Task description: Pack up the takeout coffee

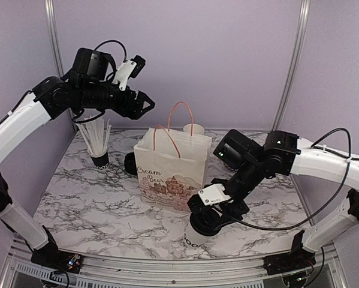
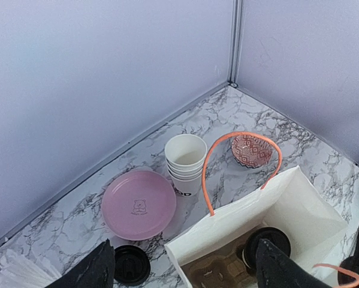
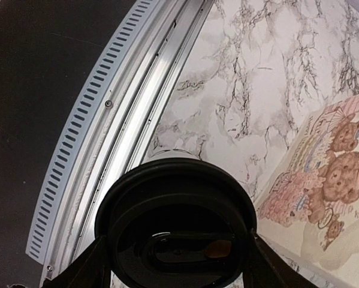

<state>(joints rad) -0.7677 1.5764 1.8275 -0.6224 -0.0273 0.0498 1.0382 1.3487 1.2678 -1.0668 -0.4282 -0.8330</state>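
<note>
Left hand [image 1: 146, 103] hangs high above the back left of the tabletop [image 1: 89, 204], its black fingers [image 2: 98, 270] spread wide with nothing between them. Its wrist camera looks at a slant toward the back corner of the tabletop, with the open white paper bag [image 1: 167, 174] at the lower right. Inside, a lidded coffee [image 2: 270, 235] stands in a brown cardboard cup carrier [image 2: 218, 271], its black dome lid partly hidden behind one finger.

The bag stands upright in the middle of the tabletop, with a bear print and lettering on its near face and two salmon loop handles sticking up.

The right hand [image 1: 206, 221] is low at the near edge, just in front of the bag's near right corner. Its two fingers [image 3: 86, 267] are set against opposite sides of the black lid of a second takeout coffee cup [image 3: 176, 222], which is gripped by the top, tilted. The cup's white body with dark lettering shows below the hand, near the metal rail. Whether its base rests on the tabletop or is lifted I cannot tell.

Behind the bag are a stack of lidless white cups [image 2: 185, 157], a pink plate [image 2: 138, 204] to their left and a small patterned bowl [image 2: 249, 150] to their right. A loose black lid [image 1: 131, 163] lies just left of the bag, and a black cup of white straws [image 1: 99, 153] stands further left.
</note>
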